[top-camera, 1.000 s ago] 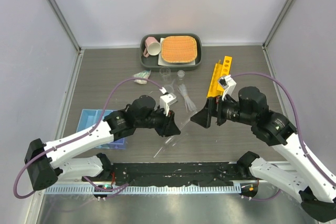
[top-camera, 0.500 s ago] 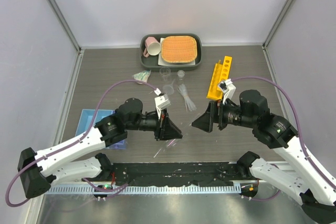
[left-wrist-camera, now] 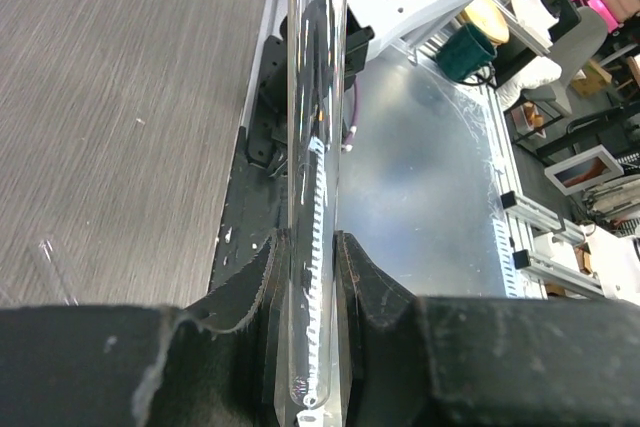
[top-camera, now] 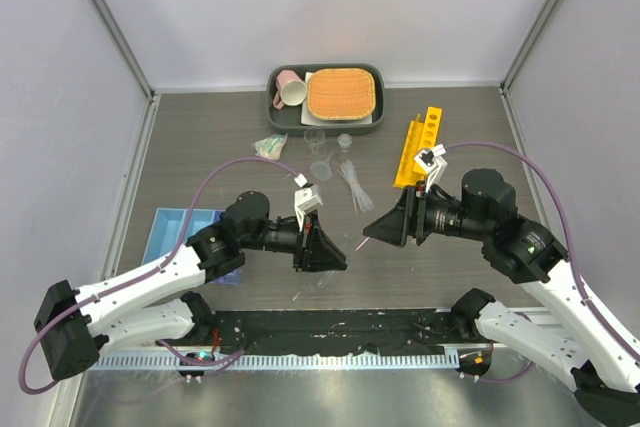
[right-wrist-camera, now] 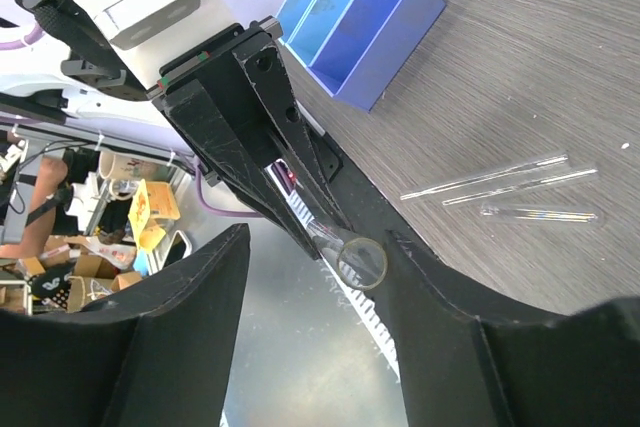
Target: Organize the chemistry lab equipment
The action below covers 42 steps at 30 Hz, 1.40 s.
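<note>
Glass tubes, by my count there are four. One thin clear glass tube [left-wrist-camera: 315, 147] is pinched in the left gripper [top-camera: 335, 252], whose two black fingers are closed tight on it near its rounded bottom end. It's up off the table, pointing across at the right gripper [right-wrist-camera: 315, 242]. That one's jaws stand apart, wider than the tube. The tube's open mouth sits in the gap, close to one finger, and I can't tell if it touches.

The other three loose tubes [right-wrist-camera: 520, 184] lie flat on the grey wood-grain table [top-camera: 200, 147], close together and roughly parallel, below and between the two grippers.

Rest of the kit, counted:
- one yellow plastic rack [top-camera: 420, 145] with a row of holes, lying at an angle just beyond the right arm
- one blue translucent tray [right-wrist-camera: 385, 42] with three long compartments, on the left side near the left arm, nothing visible inside
- two small clear beakers [top-camera: 314, 137] side by side toward the back of the table
- what looks like one clear funnel [top-camera: 322, 167] just in front of them
- a bunch of clear pipettes [top-camera: 353, 185] fanned beside the funnel, too jumbled to count

At the back edge sits one dark tray [top-camera: 375, 119] carrying one pink mug [top-camera: 290, 89] on its side and one orange woven mat [top-camera: 343, 93].
</note>
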Each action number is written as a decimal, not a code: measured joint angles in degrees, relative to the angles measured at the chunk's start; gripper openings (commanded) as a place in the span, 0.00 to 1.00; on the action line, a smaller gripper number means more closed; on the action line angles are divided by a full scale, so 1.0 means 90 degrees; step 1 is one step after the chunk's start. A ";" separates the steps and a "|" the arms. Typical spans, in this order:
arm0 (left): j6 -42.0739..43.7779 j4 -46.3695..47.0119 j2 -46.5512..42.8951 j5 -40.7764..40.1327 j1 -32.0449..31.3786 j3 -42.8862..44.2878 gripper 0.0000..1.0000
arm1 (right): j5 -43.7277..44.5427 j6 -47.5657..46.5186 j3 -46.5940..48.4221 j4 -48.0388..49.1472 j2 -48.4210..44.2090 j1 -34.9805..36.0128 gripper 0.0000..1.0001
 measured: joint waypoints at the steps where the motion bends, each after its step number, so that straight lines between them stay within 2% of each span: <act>1: -0.0002 0.0034 -0.0002 0.0044 0.0022 0.0000 0.00 | -0.0010 0.0029 0.0000 0.0024 0.0000 0.0000 0.57; 7: -0.0090 0.0204 -0.0063 0.0296 0.0158 0.0000 0.00 | -0.0083 0.0214 -0.0012 0.0209 -0.0039 -0.0002 0.56; 10: -0.0117 0.0299 -0.0083 0.0367 0.0194 -0.0002 0.00 | -0.0170 0.0274 -0.0058 0.0357 -0.0041 0.0000 0.48; 13: -0.0134 0.0345 -0.0095 0.0437 0.0228 -0.0002 0.00 | -0.0199 0.0342 -0.0102 0.0430 -0.0039 0.0000 0.46; 15: -0.0143 0.0376 -0.0095 0.0478 0.0245 -0.0002 0.00 | -0.0206 0.0379 -0.0112 0.0440 -0.0034 0.0000 0.42; 19: -0.0165 0.0461 -0.0095 0.0583 0.0267 -0.0002 0.00 | -0.0216 0.0391 -0.0112 0.0464 -0.0039 0.0000 0.26; 24: -0.0257 0.0508 -0.0097 0.0670 0.0279 -0.0002 0.02 | -0.0182 0.0381 -0.0112 0.0454 -0.0036 -0.0002 0.19; 27: -0.0277 0.0503 -0.0097 0.0670 0.0284 -0.0005 0.31 | -0.0168 0.0376 -0.0112 0.0442 -0.0034 0.0000 0.17; 28: -0.0279 0.0495 -0.0097 0.0665 0.0284 -0.0002 0.51 | -0.0155 0.0364 -0.0112 0.0430 -0.0034 0.0000 0.16; 31: -0.0287 0.0376 -0.0097 0.0515 0.0284 0.0012 0.77 | -0.0053 0.0304 -0.0070 0.0318 0.0010 0.0002 0.15; 33: -0.0250 0.0114 -0.0097 0.0323 0.0299 0.0092 0.89 | 0.0112 0.0197 0.0010 0.0172 0.0104 0.0012 0.15; 34: -0.0253 -0.0148 -0.0097 0.0129 0.0304 0.0206 0.99 | 0.0216 0.0126 0.0080 0.0068 0.0163 0.0012 0.15; 39: -0.0085 -0.1532 -0.0104 -0.1134 0.0321 0.1090 1.00 | 0.0967 -0.0255 0.0515 -0.0401 0.0636 0.0017 0.14; 42: -0.0087 -0.2407 -0.0134 -0.2310 0.0318 0.1654 1.00 | 0.1547 -0.0505 0.0848 -0.0697 0.1044 0.0019 0.13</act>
